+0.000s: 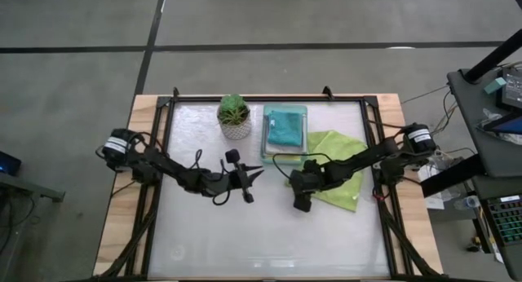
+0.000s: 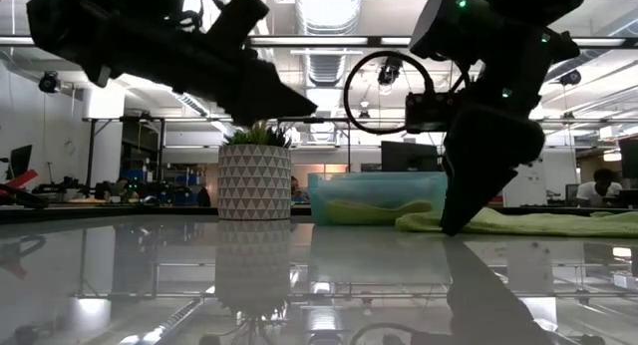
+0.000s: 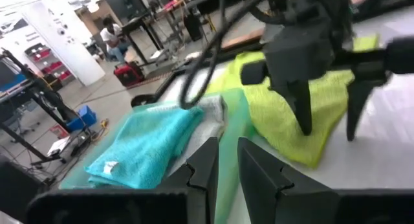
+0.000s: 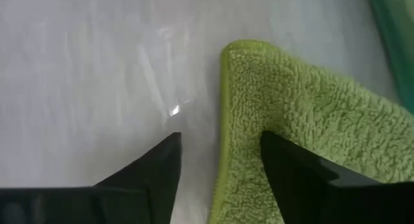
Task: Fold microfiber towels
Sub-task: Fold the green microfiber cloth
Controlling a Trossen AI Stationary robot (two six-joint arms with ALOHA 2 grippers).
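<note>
- Where the white table is seen from above, a lime green towel is spread flat right of centre, its far corner just beside a mint-green tray.
- A folded teal towel is stacked in that tray on a pale grey one, which shows at its edge.
- A small potted plant is placed just left of the tray.
- The right gripper is lowered at the lime towel's near left edge, fingers parted; one fingertip is set on the cloth, the other on bare table, and nothing is clasped.
- The left gripper is held above the table centre, its fingers close together with a narrow gap, empty, pointed toward the tray.
</note>
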